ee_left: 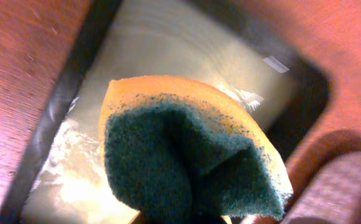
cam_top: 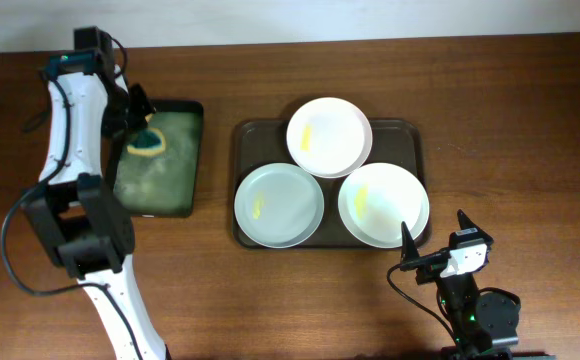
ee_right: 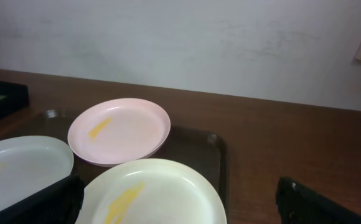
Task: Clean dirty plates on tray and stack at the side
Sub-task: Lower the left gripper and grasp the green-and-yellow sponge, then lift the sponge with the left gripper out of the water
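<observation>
Three white plates lie on the dark brown tray: one at the back, one front left, one front right. Each carries a yellow smear. My left gripper is shut on a sponge, green on one side and yellow on the other, above the small black tray. In the left wrist view the folded sponge hides the fingers. My right gripper stands open just in front of the front right plate, holding nothing. The back plate lies beyond it.
The small black tray with a green inside sits left of the brown tray, a strip of bare table between them. Brown table runs to the right of the brown tray. A pale wall closes off the far side.
</observation>
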